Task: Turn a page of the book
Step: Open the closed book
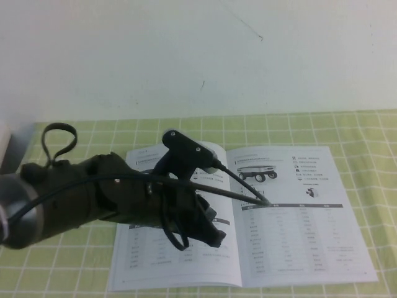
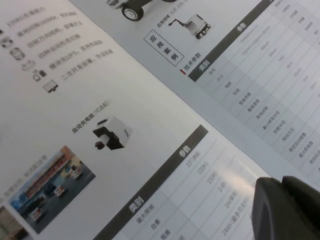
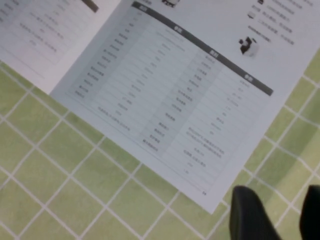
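The book point(image 1: 248, 217) lies open and flat on the counter point(image 1: 372, 136), which is covered by a green cloth with a white grid. Its right-hand page point(image 1: 298, 211) shows a wheeled robot vehicle photo near the top, small pictures beside it, and a grey-headed spec table below. The left arm reaches over the left-hand page, covering much of it in the high view. The left end effector point(image 1: 214, 233) sits low over the book near the central fold; the left wrist view shows one dark finger point(image 2: 285, 210) close above a printed table, and this end effector is clenched. The right end effector point(image 3: 272, 215) appears only in the right wrist view, above the green cloth just beyond a corner of the right-hand page. Its two dark fingers point(image 3: 250, 215) stand apart with bare cloth visible between them; it is released and grasps nothing, clear of the paper.
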{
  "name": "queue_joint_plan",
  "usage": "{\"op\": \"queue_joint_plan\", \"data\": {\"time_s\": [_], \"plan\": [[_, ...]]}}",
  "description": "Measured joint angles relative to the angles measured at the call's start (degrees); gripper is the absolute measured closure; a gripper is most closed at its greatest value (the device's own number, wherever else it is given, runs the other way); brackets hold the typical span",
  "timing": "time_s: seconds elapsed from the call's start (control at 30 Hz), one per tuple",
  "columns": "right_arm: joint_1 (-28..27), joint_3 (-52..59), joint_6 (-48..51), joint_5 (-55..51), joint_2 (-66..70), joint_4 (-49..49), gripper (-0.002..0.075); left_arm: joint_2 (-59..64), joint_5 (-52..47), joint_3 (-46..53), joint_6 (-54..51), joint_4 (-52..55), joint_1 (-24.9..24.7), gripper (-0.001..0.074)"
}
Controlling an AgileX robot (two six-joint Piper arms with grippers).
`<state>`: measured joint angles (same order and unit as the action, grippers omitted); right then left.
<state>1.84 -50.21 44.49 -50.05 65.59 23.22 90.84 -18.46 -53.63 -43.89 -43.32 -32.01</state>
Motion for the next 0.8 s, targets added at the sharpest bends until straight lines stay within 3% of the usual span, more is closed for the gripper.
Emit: {"op": "queue_joint_plan", "data": {"time_s": [0.2, 0.5, 0.57, 0.73, 0.8], "plan": [[4.4, -4.7, -4.7, 1.1, 8.6, -5.7, 0.0531, 8.3, 0.4, -3.6, -0.1, -3.2, -0.3, 0.0739], [5.1, -5.1, -21.6, 6.8, 17.2, -14.8, 0.0529, 16.1, -0.4, -4.4, -0.1, -6.8, -0.3, 0.0739], [5.1, -5.1, -23.1, 8.9, 18.7, -14.8, 0.05, 16.9, -0.4, -4.5, -0.1, -7.4, -0.3, 0.0739], [5.1, -5.3, -24.0, 11.6, 23.1, -13.5, 0.0298, 17.3, -1.3, -4.8, -0.1, -8.3, -0.3, 0.0739], [5.1, -5.3, -24.1, 12.0, 25.1, -12.8, 0.0252, 17.3, -1.5, -4.8, -0.1, -8.3, -0.3, 0.0739]]}}
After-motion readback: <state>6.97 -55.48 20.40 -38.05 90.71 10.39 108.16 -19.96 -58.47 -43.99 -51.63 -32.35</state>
